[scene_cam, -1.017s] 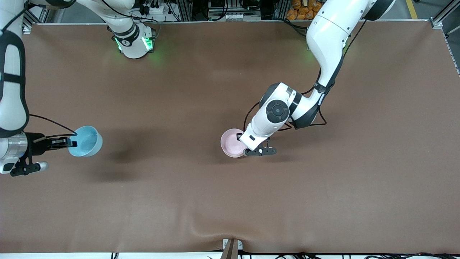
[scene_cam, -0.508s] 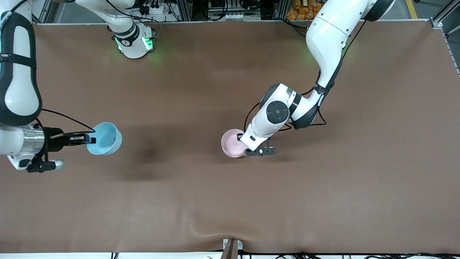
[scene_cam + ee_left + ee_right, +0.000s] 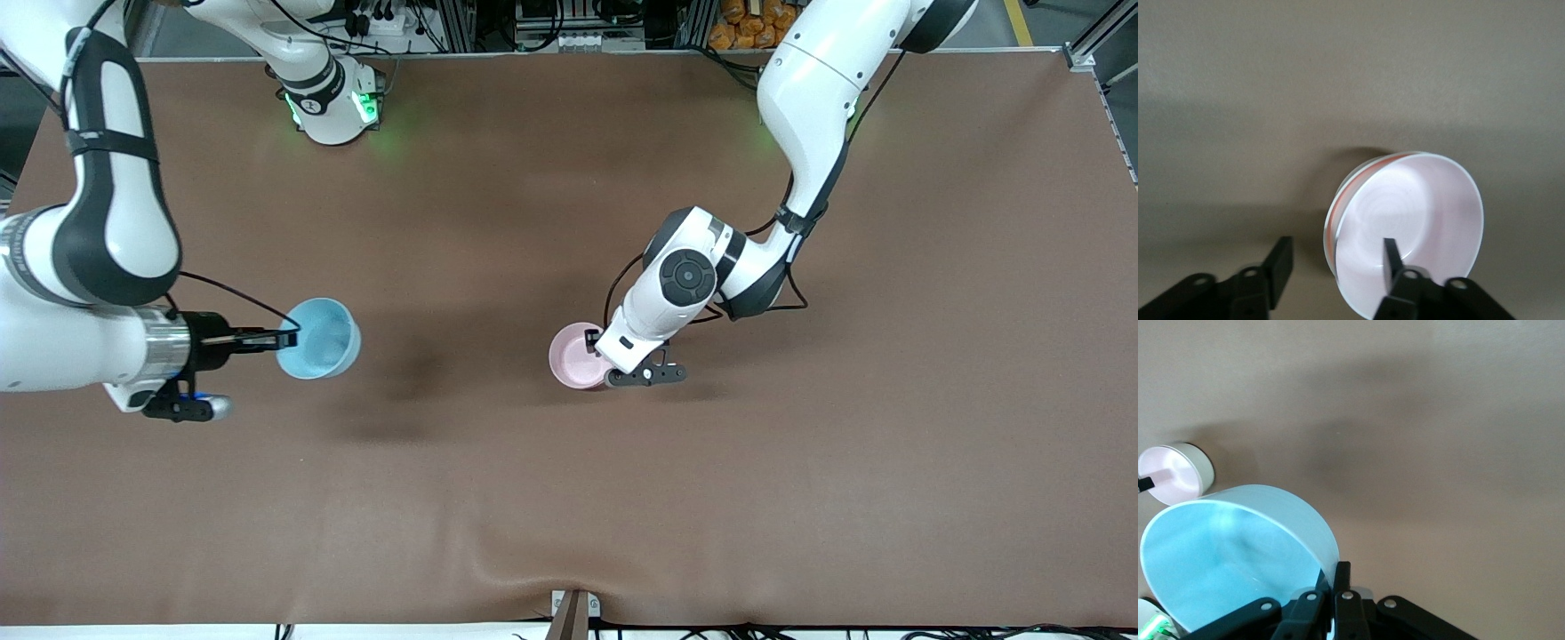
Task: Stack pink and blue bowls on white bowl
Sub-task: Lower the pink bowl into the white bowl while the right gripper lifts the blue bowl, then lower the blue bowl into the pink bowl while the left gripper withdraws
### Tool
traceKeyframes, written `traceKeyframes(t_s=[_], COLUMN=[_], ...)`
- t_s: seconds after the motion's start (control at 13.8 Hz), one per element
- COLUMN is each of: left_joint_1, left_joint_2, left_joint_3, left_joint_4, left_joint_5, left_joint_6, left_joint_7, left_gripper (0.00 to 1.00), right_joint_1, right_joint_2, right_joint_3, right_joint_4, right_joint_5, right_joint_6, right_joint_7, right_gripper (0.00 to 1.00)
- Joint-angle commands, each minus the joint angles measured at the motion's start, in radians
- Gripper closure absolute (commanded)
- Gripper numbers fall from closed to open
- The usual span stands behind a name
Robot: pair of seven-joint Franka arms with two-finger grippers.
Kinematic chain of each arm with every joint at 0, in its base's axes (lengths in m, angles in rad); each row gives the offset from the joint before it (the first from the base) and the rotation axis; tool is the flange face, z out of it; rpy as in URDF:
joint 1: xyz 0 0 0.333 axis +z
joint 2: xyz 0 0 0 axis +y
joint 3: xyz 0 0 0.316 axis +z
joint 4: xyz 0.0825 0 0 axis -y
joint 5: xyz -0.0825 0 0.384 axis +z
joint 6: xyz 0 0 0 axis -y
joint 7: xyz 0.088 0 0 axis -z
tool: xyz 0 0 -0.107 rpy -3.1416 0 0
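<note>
Two Franka arms work over the brown table [image 3: 569, 498]. The right arm reaches in from the right arm's end, and its right gripper [image 3: 286, 339] is pinched shut on the rim of the blue bowl [image 3: 322, 339], held in the air over bare tabletop. Near the table's middle, the pink bowl [image 3: 573, 357] sits nested in the white bowl [image 3: 1199, 465], whose pale wall shows around it in the right wrist view. The left gripper [image 3: 1335, 257] is spread, one finger [image 3: 1390, 257] inside the pink bowl and the other outside the stack's wall.
</note>
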Motion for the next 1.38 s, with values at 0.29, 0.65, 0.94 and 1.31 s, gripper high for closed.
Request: traceKeyframes(t_s=[0.29, 0.65, 0.94, 1.31], left_joint_1=[0.132, 0.265, 0.393, 0.5], left_joint_2=[-0.16, -0.245, -0.277, -0.363], left_joint_3=[0.003, 0.003, 0.002, -0.015], left_joint_4=[0.003, 0.012, 0.063, 0.08], left_joint_5=[0.16, 0.17, 0.168, 0.143], left_joint_6=[-0.193, -0.282, -0.394, -0.52], left_joint_7=[-0.013, 0.103, 0.322, 0.396], left_gripper=[0.0, 0.0, 0.0, 0.0], right_joint_1=[0.239, 0.374, 0.446, 0.523], right_joint_2=[0.017, 0.083, 0.163, 0.226], right_joint_3=[-0.008, -0.009, -0.009, -0.009], right_joint_4=[-0.005, -0.008, -0.01, -0.015], right_joint_5=[0.084, 0.091, 0.144, 0.169], right_joint_6=[0.195, 0.356, 0.476, 0.575], right_joint_7=[0.221, 0.374, 0.437, 0.499], right_gripper=[1.0, 1.0, 1.0, 1.0])
